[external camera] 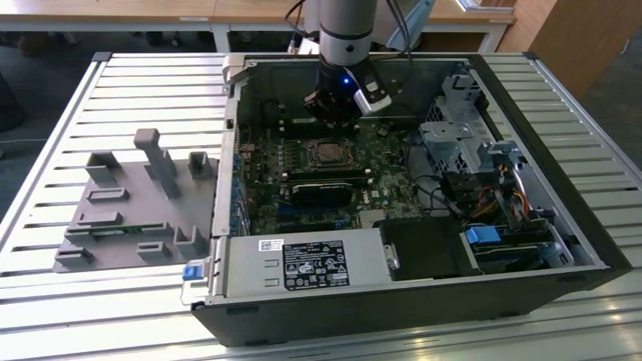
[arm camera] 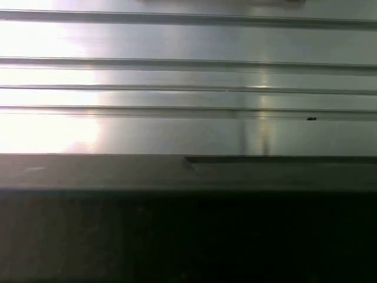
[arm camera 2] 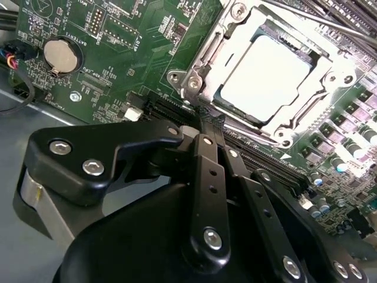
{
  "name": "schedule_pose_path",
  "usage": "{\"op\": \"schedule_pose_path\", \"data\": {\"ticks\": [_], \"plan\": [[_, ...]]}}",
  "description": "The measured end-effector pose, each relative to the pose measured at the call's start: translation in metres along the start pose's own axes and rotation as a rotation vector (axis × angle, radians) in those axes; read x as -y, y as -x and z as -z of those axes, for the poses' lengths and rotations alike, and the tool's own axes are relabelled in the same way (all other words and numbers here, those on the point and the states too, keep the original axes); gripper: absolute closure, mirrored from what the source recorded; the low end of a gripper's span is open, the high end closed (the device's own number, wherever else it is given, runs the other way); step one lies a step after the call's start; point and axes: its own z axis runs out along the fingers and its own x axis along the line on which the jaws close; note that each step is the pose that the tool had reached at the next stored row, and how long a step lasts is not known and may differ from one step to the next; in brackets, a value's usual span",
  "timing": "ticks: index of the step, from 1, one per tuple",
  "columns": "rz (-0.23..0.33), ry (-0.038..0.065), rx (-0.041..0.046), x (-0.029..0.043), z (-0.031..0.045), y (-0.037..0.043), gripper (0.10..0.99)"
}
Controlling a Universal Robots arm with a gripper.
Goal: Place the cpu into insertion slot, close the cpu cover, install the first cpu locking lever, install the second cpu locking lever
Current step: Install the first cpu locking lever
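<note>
Glare on cpu (washed white), soft blur, dim interior

A slatted metal table stands before wooden desks on a dark floor.

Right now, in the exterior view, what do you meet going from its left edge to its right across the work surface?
Grey plastic fixture tray → the computer case's left wall → cpu in the insertion slot, below the hand → silver drive cage → case's right wall.
</note>
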Motion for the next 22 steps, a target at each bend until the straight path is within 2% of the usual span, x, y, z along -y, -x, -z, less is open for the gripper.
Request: {"op": "schedule_pose_path", "data": {"ticks": [12, 22], "plan": [[0.001, -0.023, 0.0002, -0.0014, -0.0037, 0.0011, 0.969], [0.001, -0.025, 0.0001, -0.0025, -0.0036, 0.0021, 0.969]]}}
